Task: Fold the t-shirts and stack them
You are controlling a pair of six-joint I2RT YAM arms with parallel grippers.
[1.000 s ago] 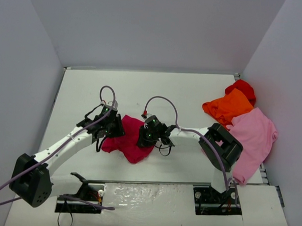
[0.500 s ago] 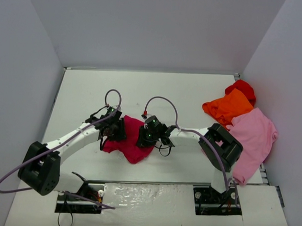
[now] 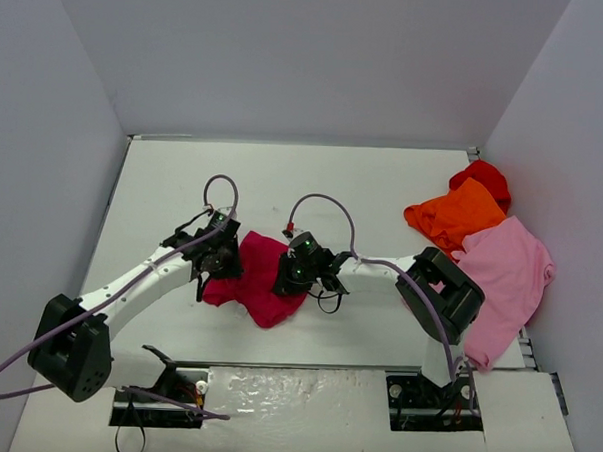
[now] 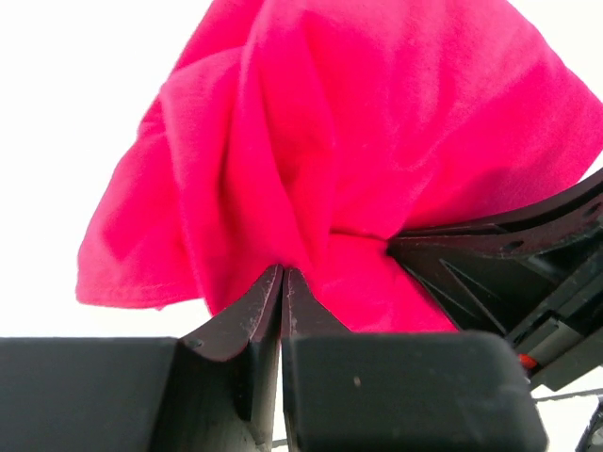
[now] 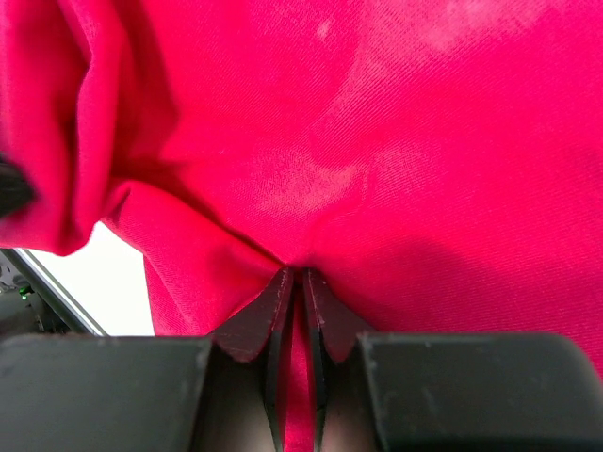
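We have both claws on the same garment. The left claw (image 4: 283, 275) is pressed together on a gathered pleat of the crimson shirt (image 3: 264, 284). In the left wrist view the creases run straight into its tips, so we read cloth as caught there. The right claw (image 5: 301, 278) pinches the shirt too: a thin strip of cloth shows between its 2 fingers, and the fabric puckers toward that spot.

From above, the shirt sits a little toward 7 o'clock from the middle of the table (image 3: 284, 175). It is bunched into a lump, with the left claw at its 9 o'clock edge and the right claw at its 3 o'clock edge. We judge that the 2 holds on opposite sides are meant to let the arms draw apart and spread the cloth flat before any fold. A single hold would only drag the lump.

The shirt looks soft and limp, a plain deep pink-red. It has rolled folds, and we can pick out no collar or sleeve. It is crumpled, not folded.

The other 3, an orange shirt (image 3: 457, 215), a pink shirt (image 3: 505, 270) and a red shirt (image 3: 484, 177), lie heaped at the table's 3 o'clock side, well apart from both claws. We see no stack begun.
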